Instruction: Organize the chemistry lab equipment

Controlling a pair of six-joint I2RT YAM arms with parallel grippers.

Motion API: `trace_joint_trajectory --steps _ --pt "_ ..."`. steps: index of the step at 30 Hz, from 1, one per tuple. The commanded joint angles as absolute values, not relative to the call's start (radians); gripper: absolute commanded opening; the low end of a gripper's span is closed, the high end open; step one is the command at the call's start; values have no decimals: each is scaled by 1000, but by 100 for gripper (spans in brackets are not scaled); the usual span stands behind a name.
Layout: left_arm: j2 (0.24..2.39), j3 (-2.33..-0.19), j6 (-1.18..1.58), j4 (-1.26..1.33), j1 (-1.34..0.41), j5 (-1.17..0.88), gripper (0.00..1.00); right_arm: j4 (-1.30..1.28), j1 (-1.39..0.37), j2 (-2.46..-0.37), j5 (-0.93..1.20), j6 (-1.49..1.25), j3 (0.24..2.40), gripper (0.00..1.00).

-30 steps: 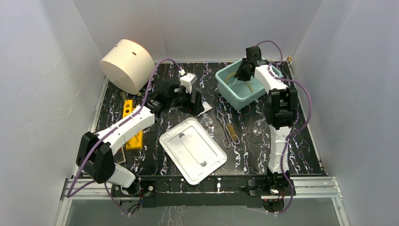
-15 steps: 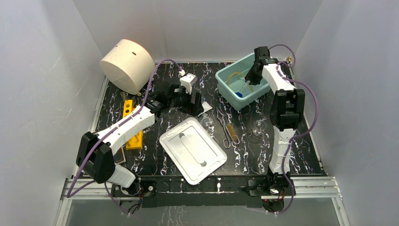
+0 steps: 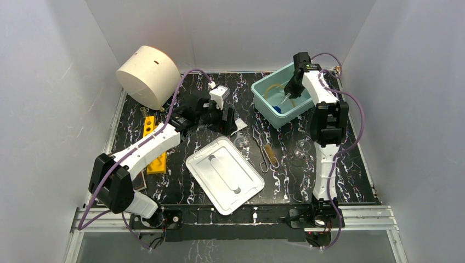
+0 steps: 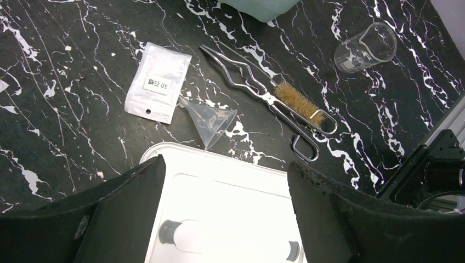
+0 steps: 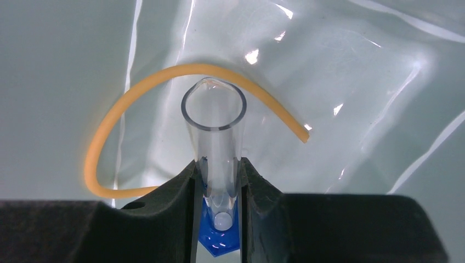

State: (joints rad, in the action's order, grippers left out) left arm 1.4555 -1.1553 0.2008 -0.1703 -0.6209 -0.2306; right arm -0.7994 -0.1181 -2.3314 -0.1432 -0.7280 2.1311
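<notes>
Wide-spread black fingers of the left gripper [image 4: 225,164] frame a white plastic lid [image 4: 219,181]. Farther off lie a white labelled packet [image 4: 157,82], a clear plastic funnel [image 4: 211,121] (just beside it), thin metal tongs [image 4: 257,93], a tan-bristled brush [image 4: 296,102] and, rightmost, a clear glass beaker [image 4: 364,47].

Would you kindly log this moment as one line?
right claw: shut on clear glass graduated cylinder over teal plastic bin | left claw: open

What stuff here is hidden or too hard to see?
Right wrist view: the right pincer covers the graduated cylinder's bottom end and most of its blue base.
Left wrist view: the left pincer and the bottom edge hide much of the white lid; the top edge cuts off the teal bin.
Top view: beaker and funnel are too small and clear.
</notes>
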Motion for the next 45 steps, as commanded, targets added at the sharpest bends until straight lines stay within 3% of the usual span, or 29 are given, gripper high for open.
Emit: trace_joint_trajectory --steps 1,9,22,37,40,45 --pt "1453 -1192 182 -184 -615 -217 81 -847 -118 -2381 -192 -753 2216 33" --pt "1461 -1195 179 -182 -615 -210 81 -879 -128 -2395 -219 -731 2294 49" --pt "1454 -1223 190 -185 -615 -215 82 -875 -159 -2234 -248 -649 2310 55" --pt "1402 -1227 352 -231 -604 -110 86 -756 -172 -1552 -250 -432 1708 65" --pt "1378 -1208 357 -212 -603 -91 97 -816 -172 -1434 -268 -413 1599 68" --pt "1365 -1190 353 -199 -601 -85 98 -842 -172 -1203 -291 -430 1346 75"
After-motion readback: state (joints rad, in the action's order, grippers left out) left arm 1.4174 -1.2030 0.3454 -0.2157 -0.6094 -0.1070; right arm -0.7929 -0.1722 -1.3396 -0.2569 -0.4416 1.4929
